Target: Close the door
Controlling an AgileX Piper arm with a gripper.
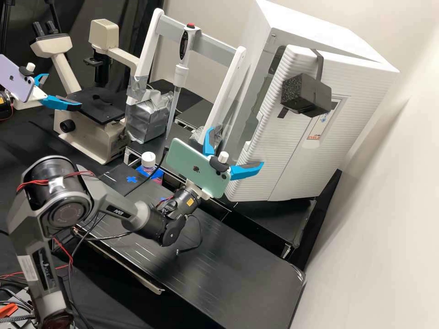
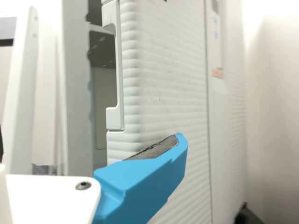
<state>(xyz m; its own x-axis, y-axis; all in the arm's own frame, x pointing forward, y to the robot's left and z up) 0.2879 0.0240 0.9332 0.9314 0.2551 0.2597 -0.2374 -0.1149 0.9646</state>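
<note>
OK, door (image 1: 270, 160) ajar, blk block (image 1: 306, 97) (high), screw (image 2: 83, 185) (wrist)

A pale, plain wall (image 1: 384, 237) rises beside the black laboratory bench (image 1: 256, 274); 1 black curtain (image 1: 125, 13) hangs in folds behind; light brightens part of the wall, with softer grey shading elsewhere.

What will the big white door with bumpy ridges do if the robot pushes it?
The white ridged door looks stiff and stands ajar, so it would probably swing in one piece, not flop. The speckled black block, held against its front by a dark strap, might wobble a little as it moves.
</note>
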